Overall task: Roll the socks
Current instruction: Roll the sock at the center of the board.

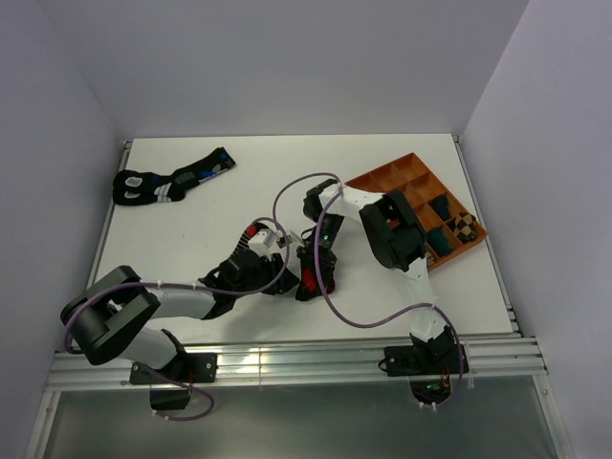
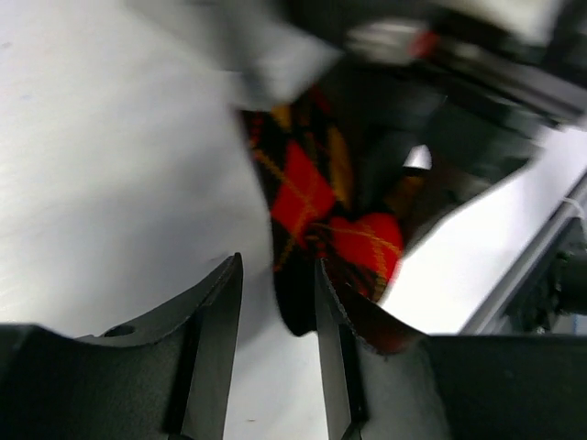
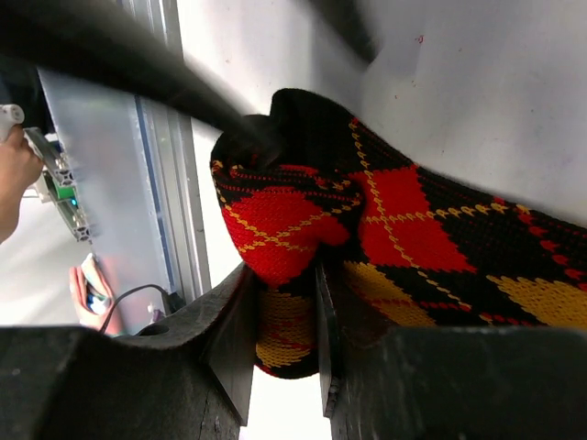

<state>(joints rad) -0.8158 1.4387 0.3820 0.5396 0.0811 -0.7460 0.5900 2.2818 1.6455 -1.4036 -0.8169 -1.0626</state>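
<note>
Pinching argyle sock, right jaws (sock's far end cropped).

Note the argyle sock: knitted cloth, matt, with a fine knit texture you can make out in the right wrist view. Your right gripper and left gripper: black, plastic by the look, matt, smooth faces. Surface: white, smooth, faint sheen. Compartment tray: orange plastic, matt. Rail at your near edge: bare metal, bright, grooved.
</note>
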